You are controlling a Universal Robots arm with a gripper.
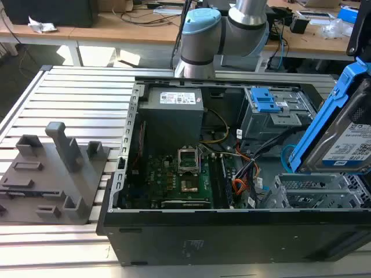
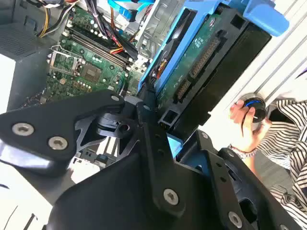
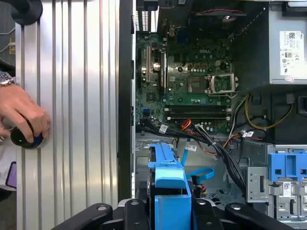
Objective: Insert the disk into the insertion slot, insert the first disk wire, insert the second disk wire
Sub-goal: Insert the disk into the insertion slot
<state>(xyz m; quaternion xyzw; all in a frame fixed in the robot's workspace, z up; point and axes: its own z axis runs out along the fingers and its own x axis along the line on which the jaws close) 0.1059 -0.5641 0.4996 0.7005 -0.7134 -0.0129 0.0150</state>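
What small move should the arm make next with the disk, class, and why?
Probably level the disk and lower it slightly toward the insertion slot. The gripper's jaws hold its blue carrier, and in the exterior view the disk hangs tilted above the silver cage, not yet inside the bay.

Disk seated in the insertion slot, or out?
Out. The disk hangs tilted in the pincer above the case; the insertion slot below it shows an empty bay.
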